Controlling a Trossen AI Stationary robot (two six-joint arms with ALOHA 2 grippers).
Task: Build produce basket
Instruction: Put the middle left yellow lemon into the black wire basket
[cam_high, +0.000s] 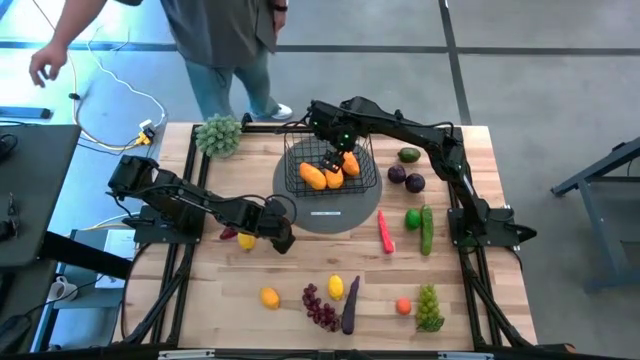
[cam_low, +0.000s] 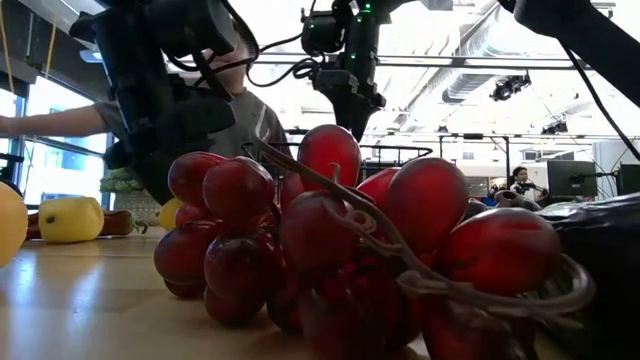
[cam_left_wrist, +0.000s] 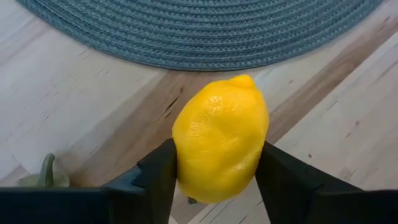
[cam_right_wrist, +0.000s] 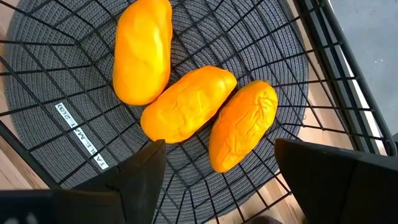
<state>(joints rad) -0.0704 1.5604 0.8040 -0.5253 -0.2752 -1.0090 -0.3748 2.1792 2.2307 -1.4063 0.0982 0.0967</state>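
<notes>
Basket (cam_right_wrist: 323, 68): blk wire mesh, 3 orange mangoes (cam_right_wrist: 186, 102) inside.

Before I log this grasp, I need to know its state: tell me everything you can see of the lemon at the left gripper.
The lemon is bright yellow with a finely dimpled, plastic-looking skin and a small nub at one end. It sits between the two dark fingers of the left gripper, which press on its two sides; the nub end points away from the wrist. It is above bare wooden table, just short of the round grey woven mat, not over it.
</notes>
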